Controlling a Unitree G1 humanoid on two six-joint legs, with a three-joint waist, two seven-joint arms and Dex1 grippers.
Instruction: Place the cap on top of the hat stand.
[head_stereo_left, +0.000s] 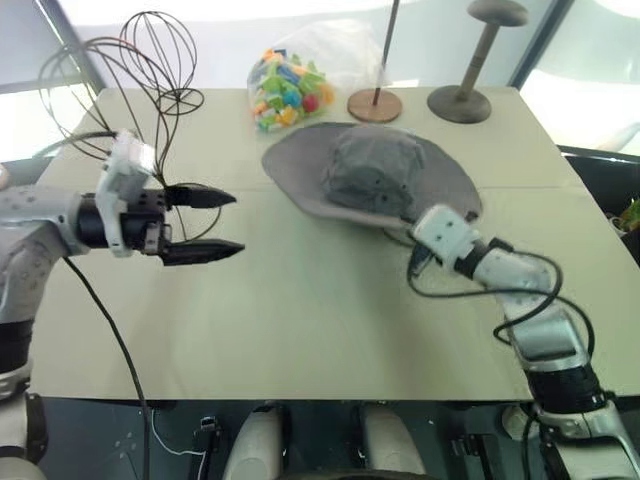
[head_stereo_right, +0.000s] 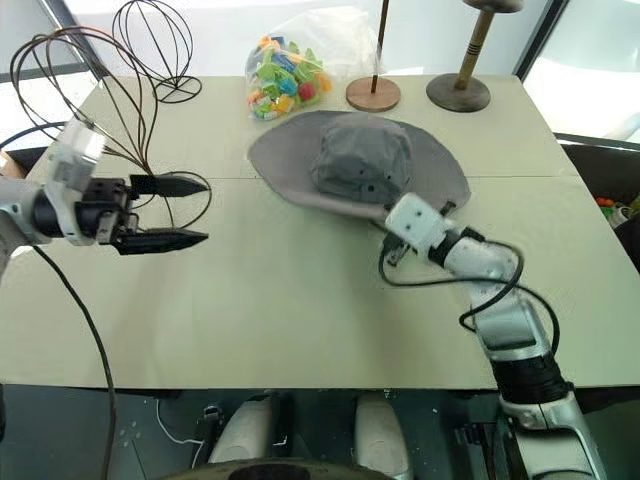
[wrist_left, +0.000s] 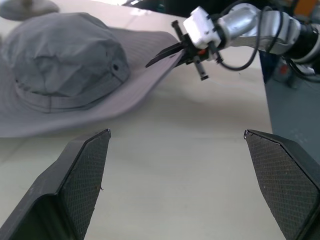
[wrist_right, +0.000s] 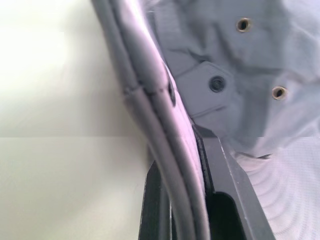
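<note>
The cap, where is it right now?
In the left eye view the cap lies mid-table, before the bag of toys, its near brim pinched by the right gripper.

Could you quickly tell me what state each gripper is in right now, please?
Left gripper: open, holding nothing, above the table.
Right gripper: shut on the cap's brim edge.
</note>
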